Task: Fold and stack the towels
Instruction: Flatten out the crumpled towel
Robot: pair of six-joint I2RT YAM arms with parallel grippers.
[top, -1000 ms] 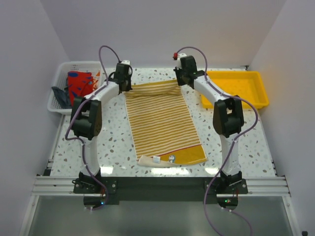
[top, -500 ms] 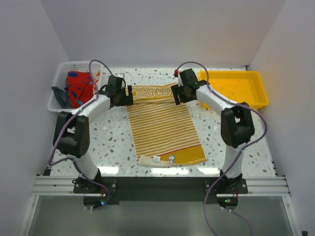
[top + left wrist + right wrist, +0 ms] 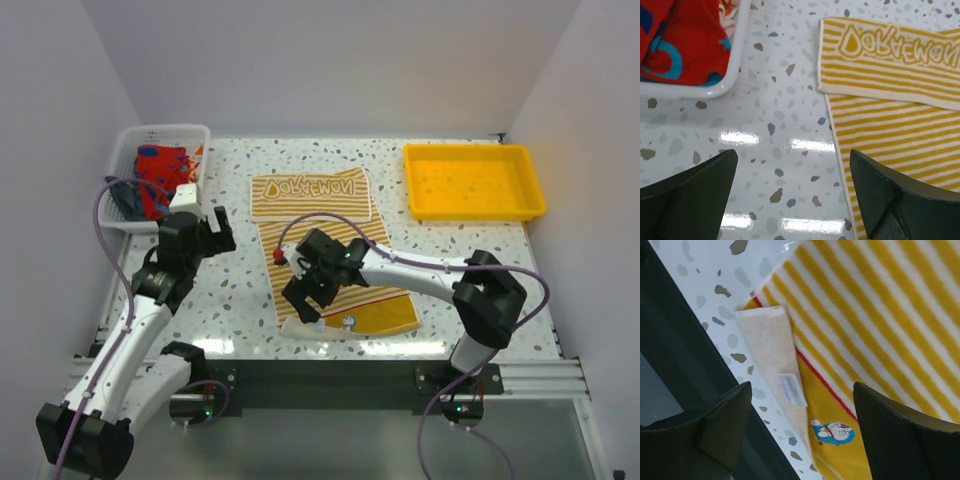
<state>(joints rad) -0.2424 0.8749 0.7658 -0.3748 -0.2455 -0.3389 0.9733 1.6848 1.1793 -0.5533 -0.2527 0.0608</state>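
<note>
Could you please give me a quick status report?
Left gripper and right gripper open, empty. Striped towel flat, far end folded over, near corner flipped. Other towels in basket.

left claw (image 3: 208,226) gaping wide, right claw (image 3: 303,292) spread apart, both empty, only the right pointing roughly down

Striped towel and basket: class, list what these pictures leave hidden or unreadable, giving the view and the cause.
- Top view: middle of the striped towel, covered by the right arm.
- Top view: number of cloths in the basket, heaped over one another.
- Left wrist view: the red cloth, cut off by the picture's edge.
- Right wrist view: print on the label, too small.
</note>
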